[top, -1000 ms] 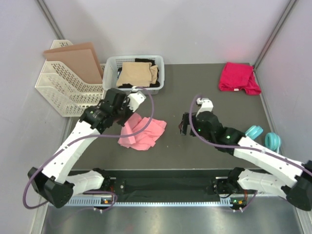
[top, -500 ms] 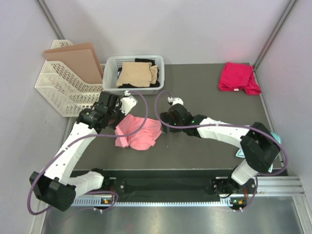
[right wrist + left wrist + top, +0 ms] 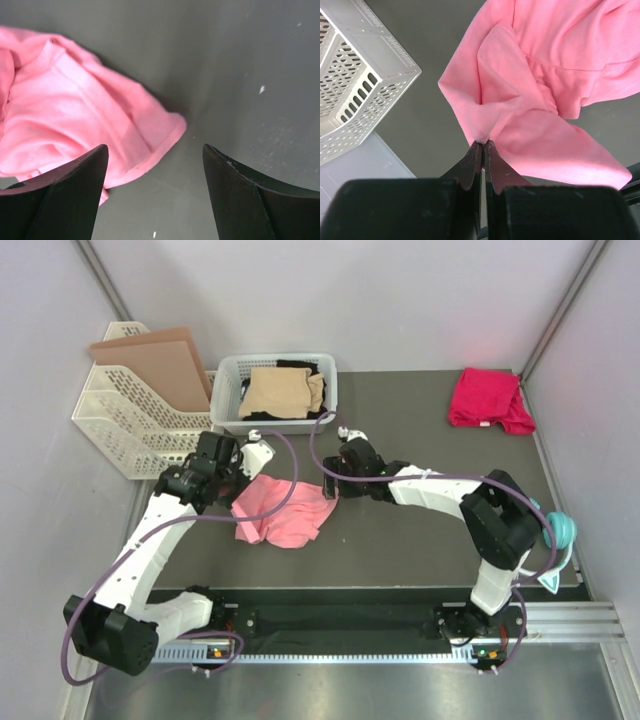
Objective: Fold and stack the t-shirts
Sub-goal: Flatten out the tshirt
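left end effector pinching pink t-shirt, seemingly lifted

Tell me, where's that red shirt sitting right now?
In the overhead view, the red shirt lies crumpled at the far right corner of the table, close to the right wall and well to the right of the white basket.

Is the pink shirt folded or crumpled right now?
Crumpled: the pink shirt lies in uneven bunched creases, one edge pinched in the left gripper.
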